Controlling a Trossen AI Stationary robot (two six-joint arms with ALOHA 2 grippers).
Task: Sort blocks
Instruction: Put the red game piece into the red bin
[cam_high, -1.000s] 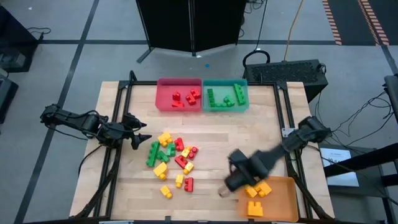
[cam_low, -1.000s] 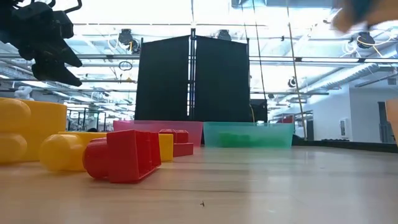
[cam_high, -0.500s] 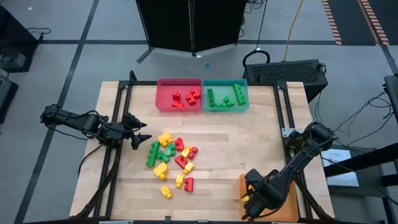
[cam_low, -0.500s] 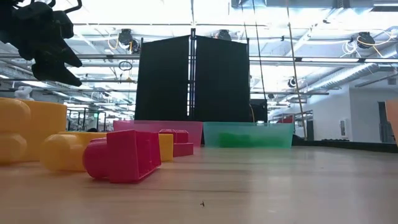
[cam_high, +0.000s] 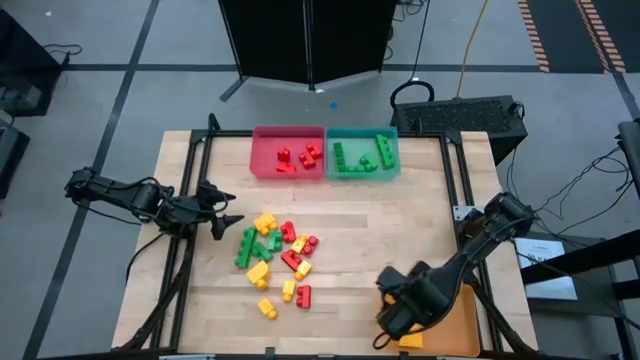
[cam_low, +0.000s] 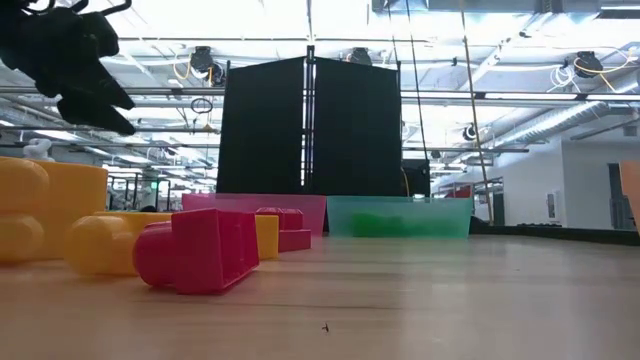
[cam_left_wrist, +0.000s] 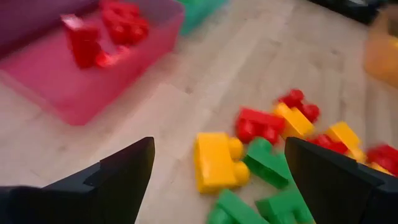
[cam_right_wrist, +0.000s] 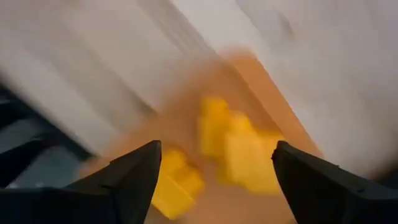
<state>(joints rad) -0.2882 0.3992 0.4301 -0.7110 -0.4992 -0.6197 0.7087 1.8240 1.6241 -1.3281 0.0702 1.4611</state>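
Right gripper (cam_high: 392, 322) above orange tray (cam_high: 462, 322), fingers apart, empty. Left gripper (cam_high: 226, 210) beside loose blocks (cam_high: 276, 260), fingers apart. Loose blocks mid-table, well left of orange tray.

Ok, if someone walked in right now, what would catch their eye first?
Probably the heap of loose blocks, red, green and yellow, in the middle of the table, with the open left gripper just beside it. Then the right gripper, open over the orange tray at the near right corner, yellow bricks below it.
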